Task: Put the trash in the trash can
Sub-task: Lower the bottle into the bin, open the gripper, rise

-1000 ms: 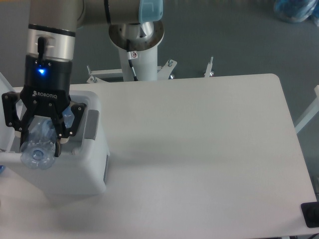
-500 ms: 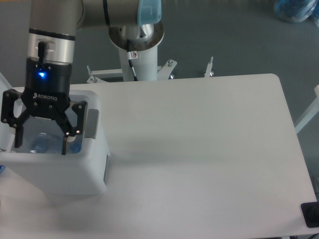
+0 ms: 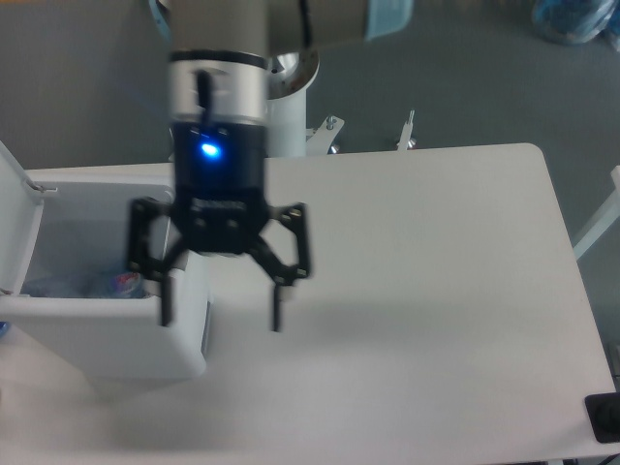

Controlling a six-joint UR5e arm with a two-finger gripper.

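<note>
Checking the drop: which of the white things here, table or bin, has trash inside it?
The trash can, the boxy white bin at the table's left edge. Its lid is up and bluish trash lies inside; the open gripper is empty.

Pincer slanted, fingers spread wide

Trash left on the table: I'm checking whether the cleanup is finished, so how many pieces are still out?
0 on the table. Some trash lies inside the open trash can; its pieces can't be counted.
</note>
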